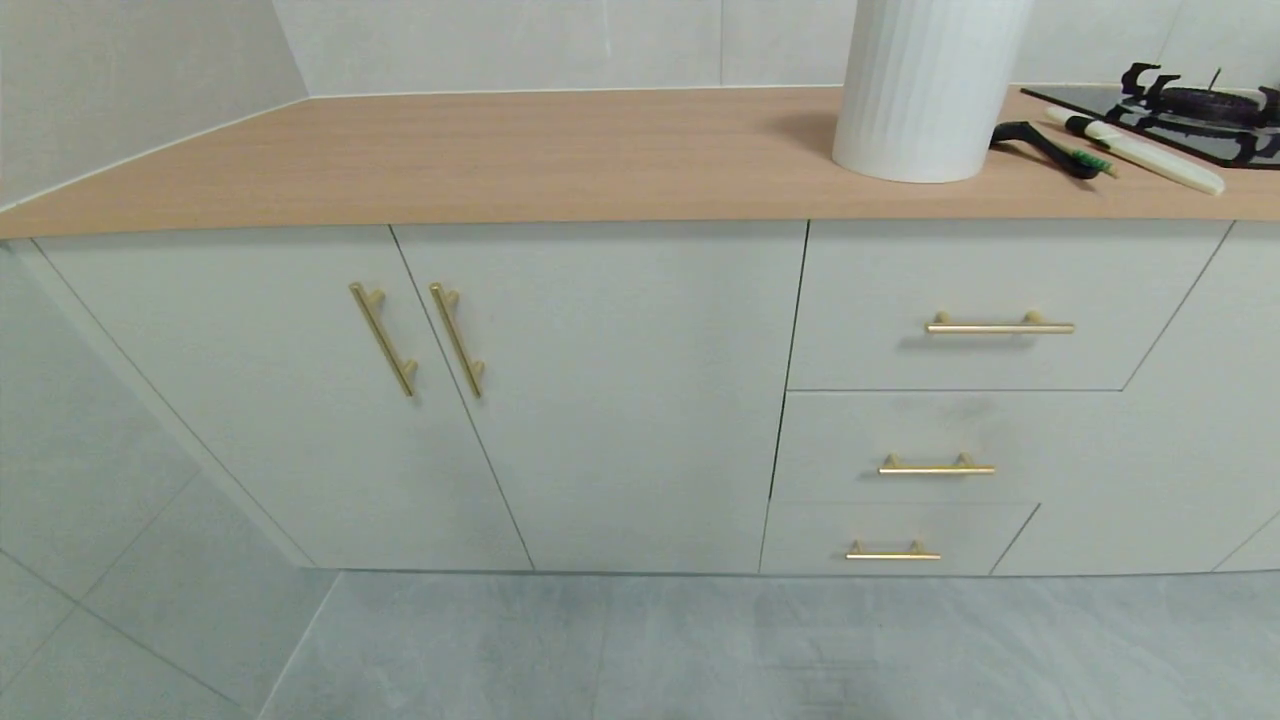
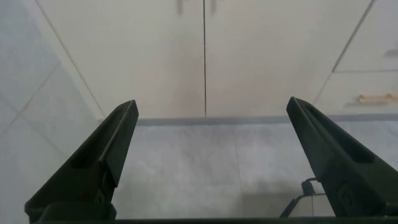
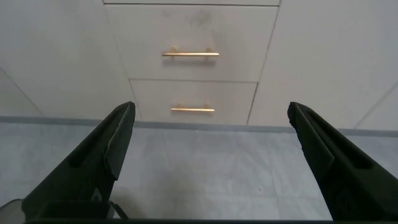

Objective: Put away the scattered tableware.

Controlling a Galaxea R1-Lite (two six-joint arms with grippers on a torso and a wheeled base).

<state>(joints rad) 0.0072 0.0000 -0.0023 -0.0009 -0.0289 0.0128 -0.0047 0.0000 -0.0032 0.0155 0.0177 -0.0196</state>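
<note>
Far right on wooden countertop [image 1: 500, 150] lay two utensils: black-handled tool [image 1: 1040, 142] with green end, and long cream-white utensil [image 1: 1150, 155] just beside it; whether they touched, not clear. Both lay between white ribbed container [image 1: 925, 90] and black stove [image 1: 1195, 110]. Below the counter were two cabinet doors [image 1: 300, 420] and three shut drawers [image 1: 1000, 360] with gold handles. Left gripper [image 2: 211, 104] hung low over grey floor, facing the doors, fingers spread wide, holding nothing. Right gripper [image 3: 211, 107] was likewise spread and empty, facing the lower drawers.
</note>
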